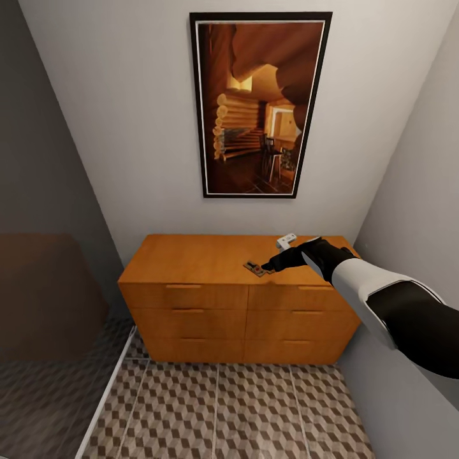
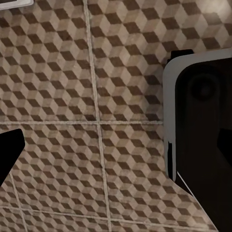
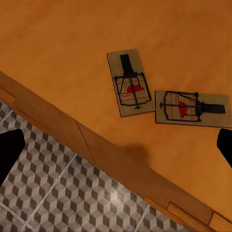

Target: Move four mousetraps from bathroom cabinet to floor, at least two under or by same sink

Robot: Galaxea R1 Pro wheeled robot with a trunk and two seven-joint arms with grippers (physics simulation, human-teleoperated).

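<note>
Right end effector [image 1: 268, 264] agape, flat wooden mousetraps [image 3: 128, 82]

Light: even, soft — slight glare on the floor tiles.
Shadow: faint blot on cabinet [image 3: 130, 157] edge.
Left of head view: dim, hazy.

walls: plain pale grey
picture [image 1: 260, 105]: dark-framed, warm log-cabin interior, hanging on the back wall
corner: narrow, dim at the left
light: soft, even
</note>
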